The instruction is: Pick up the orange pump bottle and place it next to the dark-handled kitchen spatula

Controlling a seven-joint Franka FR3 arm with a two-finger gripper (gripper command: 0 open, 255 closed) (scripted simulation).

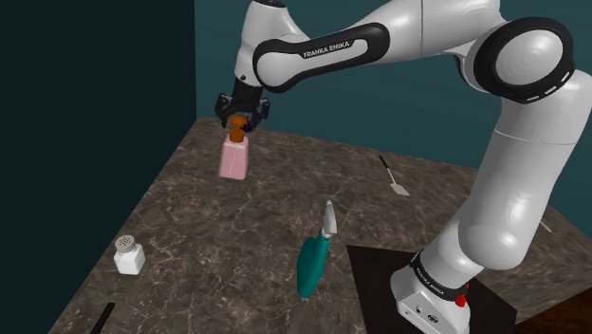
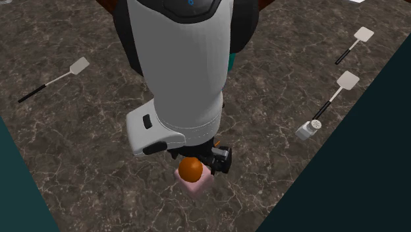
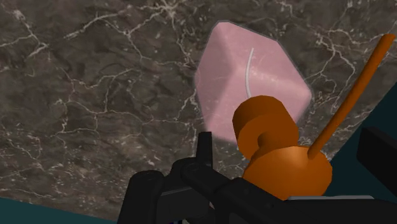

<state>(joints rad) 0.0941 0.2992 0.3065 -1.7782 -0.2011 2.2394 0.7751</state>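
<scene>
The pump bottle (image 1: pixel 234 158) has a pale pink square body and an orange pump head. My gripper (image 1: pixel 243 119) is shut on that orange head, and the bottle hangs from it, slightly tilted, over the far part of the marble counter (image 1: pixel 218 237). In the second exterior view the gripper (image 2: pixel 212 158) sits under the arm's wrist with the bottle (image 2: pixel 196 186) below it. In the wrist view the orange head sits between the fingers and the pink body (image 3: pixel 254 83) beyond them. A dark-handled spatula (image 1: pixel 395 177) lies flat toward the shoulder view's right, apart from the bottle; it also shows in the second exterior view (image 2: pixel 56 80).
A teal brush-like tool (image 1: pixel 313 258) lies near the stand. A white shaker (image 1: pixel 129 256) stands at the shoulder view's lower left. Two more dark-handled spatulas (image 2: pixel 352 45) (image 2: pixel 336 92) lie beside the shaker (image 2: pixel 308 130). Teal walls border the counter.
</scene>
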